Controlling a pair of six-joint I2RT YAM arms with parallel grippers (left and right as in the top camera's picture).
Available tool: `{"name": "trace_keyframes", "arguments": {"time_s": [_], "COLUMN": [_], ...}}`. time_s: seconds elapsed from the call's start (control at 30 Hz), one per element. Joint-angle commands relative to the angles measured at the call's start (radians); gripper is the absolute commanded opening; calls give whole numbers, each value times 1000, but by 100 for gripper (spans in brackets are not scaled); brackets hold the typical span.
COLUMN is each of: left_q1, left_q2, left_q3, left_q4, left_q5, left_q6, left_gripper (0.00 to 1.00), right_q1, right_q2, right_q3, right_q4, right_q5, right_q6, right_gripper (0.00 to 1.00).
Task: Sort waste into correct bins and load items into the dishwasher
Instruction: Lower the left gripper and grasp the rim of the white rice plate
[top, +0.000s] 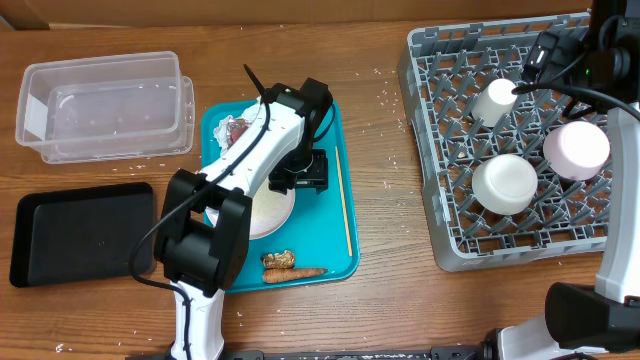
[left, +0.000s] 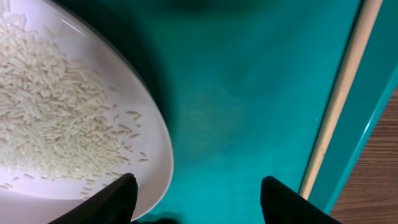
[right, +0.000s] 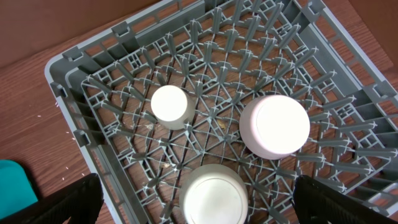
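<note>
The rice grains (left: 56, 118) lie heaped on the white plate (left: 155, 134), which sits on the teal tray (left: 249, 93). The left wrist view shows them best; from overhead the arm hides most of the plate. The left gripper (left: 198, 186) is open, one finger over the plate's rim and the other over the tray. Far right, the right gripper (right: 199, 196) hangs wide open above the dish rack (right: 62, 68).

- wooden table (top: 380, 290), pretty full
- clear tub (top: 105, 105) near the far-left corner
- black tray (top: 80, 232) by the left edge
- teal tray (top: 322, 225) mid-table
- grey dish rack (top: 425, 150) along the right edge
- stray rice grains (top: 385, 95) scattered between them
</note>
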Motion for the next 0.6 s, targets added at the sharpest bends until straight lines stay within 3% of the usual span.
{"name": "trace_keyframes", "arguments": {"time_s": [0.0, 0.57], "left_q1": [-7, -10], "left_q2": [11, 11], "left_q3": [8, -35], "left_q4": [1, 64], "left_q5": [-53, -144], "left_q6": [-61, -109], "left_gripper": [64, 52], "right_q1": [0, 0], "right_q2": [0, 0], "right_q3": [2, 2], "right_q4": [3, 3], "right_q5": [7, 7], "right_q6": [8, 8], "right_gripper": [100, 100]}}
